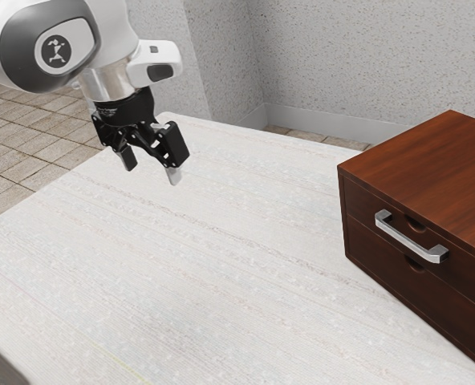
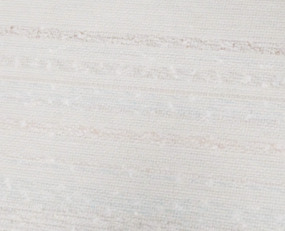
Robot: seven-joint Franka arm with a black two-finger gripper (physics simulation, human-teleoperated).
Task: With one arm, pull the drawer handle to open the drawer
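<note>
The silver drawer handle (image 1: 410,237) sits at the right of the exterior view, on the upper drawer (image 1: 363,204) of a dark wooden cabinet (image 1: 430,156). That drawer's front lies flush with the one below it. The cabinet stands on a pale streaked table (image 1: 221,281). Well apart from it, in the upper left of the frame, the white arm (image 1: 53,44) comes in and points its black gripper (image 1: 152,170) downward, tipped slightly toward the cabinet. It hangs above the tabletop with fingers spread and nothing between them. The wrist view looks onto the bare table (image 2: 142,115) surface.
</note>
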